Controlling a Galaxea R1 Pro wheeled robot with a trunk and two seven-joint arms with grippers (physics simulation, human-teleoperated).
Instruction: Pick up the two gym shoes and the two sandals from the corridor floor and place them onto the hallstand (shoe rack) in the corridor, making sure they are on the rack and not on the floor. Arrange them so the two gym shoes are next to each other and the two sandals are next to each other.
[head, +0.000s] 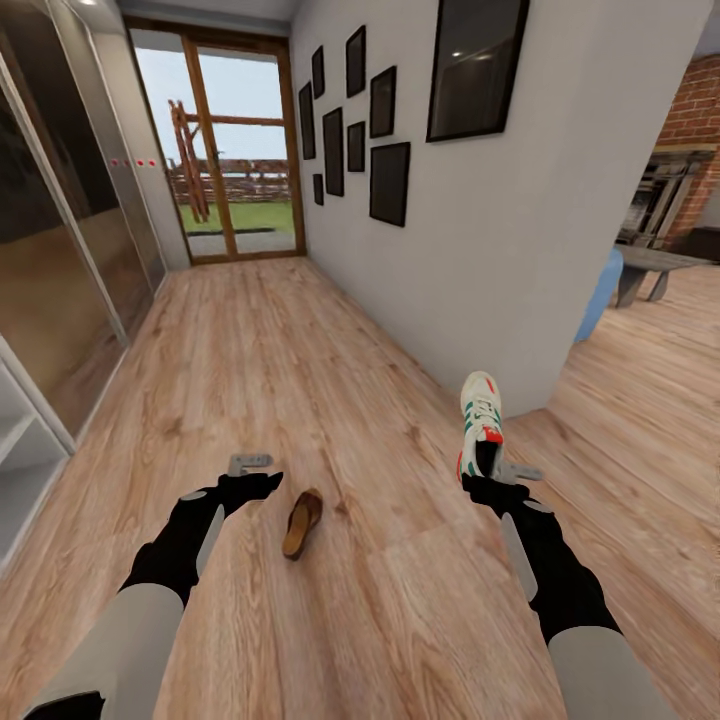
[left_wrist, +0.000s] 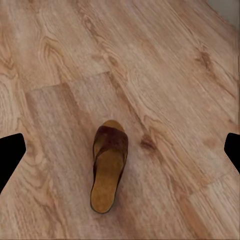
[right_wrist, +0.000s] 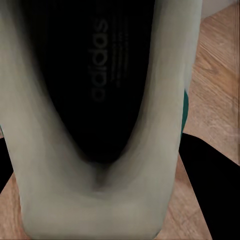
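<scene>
While right tool (head: 490, 480) grips gym shoe (head: 481, 425) by heel, left tool (head: 250, 478) hangs open above sandal (head: 301, 523) on corridor floor (head: 300, 380).

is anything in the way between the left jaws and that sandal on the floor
Nothing visible. The left gripper hangs open above the corridor floor, and the left wrist view looks straight down at the brown sandal on bare planks, with nothing lying between them.

Wood-grain floor (head: 300, 380); sandal (left_wrist: 108, 165) perhaps matt leather
</scene>
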